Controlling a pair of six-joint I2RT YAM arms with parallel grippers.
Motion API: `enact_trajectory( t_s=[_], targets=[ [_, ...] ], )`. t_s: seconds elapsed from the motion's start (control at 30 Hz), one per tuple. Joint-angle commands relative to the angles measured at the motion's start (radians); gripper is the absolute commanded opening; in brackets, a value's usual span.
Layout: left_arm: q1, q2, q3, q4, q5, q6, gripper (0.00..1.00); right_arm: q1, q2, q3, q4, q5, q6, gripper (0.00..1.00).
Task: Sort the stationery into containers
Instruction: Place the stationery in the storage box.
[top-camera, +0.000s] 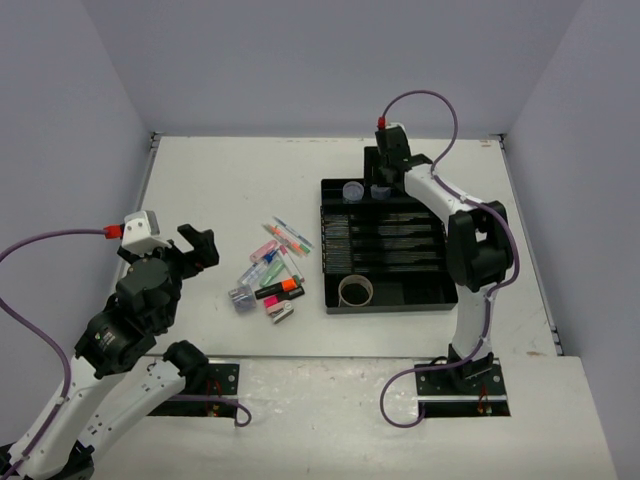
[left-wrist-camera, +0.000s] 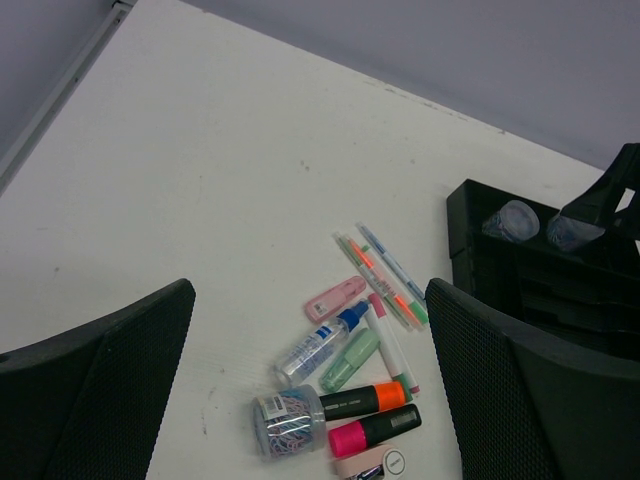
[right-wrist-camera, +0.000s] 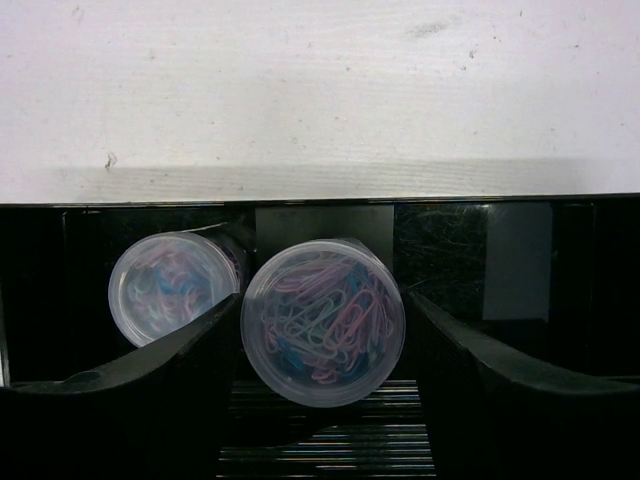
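The right gripper (right-wrist-camera: 325, 300) pointed down into the wide section at the far end of the black organiser tray (top-camera: 420, 292). Between its fingers (right-wrist-camera: 520, 385) stood a clear tub (right-wrist-camera: 322, 345) full of coloured paper clips, with its lid toward the wrist camera. Both fingers were right at the wall of this tub, but I could not tell if they pressed it or only stood beside it. A second tub (right-wrist-camera: 165, 292) stood just beside the first one in the same section, on the left in that view. The tan tape roll (top-camera: 341, 291) lay flat in the wide section at the near end of the tray, in the left corner.

The left gripper (left-wrist-camera: 310, 295) hung above the white table (top-camera: 230, 180), to the left of the tray, with its fingers wide apart and nothing between them. Below it, the other stationery lay in a loose group on the table, apart from the tray. There was a third tub (left-wrist-camera: 288, 422) and a blue-capped bottle (left-wrist-camera: 318, 345) lying on its side. Close together were a green highlighter (left-wrist-camera: 350, 360), an orange highlighter (left-wrist-camera: 362, 400) and a pink highlighter (left-wrist-camera: 375, 432). A few thin pens (left-wrist-camera: 385, 275) lay side by side, nearest to the tray. A small white block (left-wrist-camera: 370, 465) lay at the near edge of the group, partly cut off in the left wrist view.
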Motion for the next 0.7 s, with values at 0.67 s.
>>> enact_trajectory(
  t_s=[0.67],
  targets=[
    [-0.040,0.490,0.024,-0.223,0.108,-0.293,1.00,0.004,-0.500,-0.287,-0.009,-0.208,0.045,0.94]
  ],
)
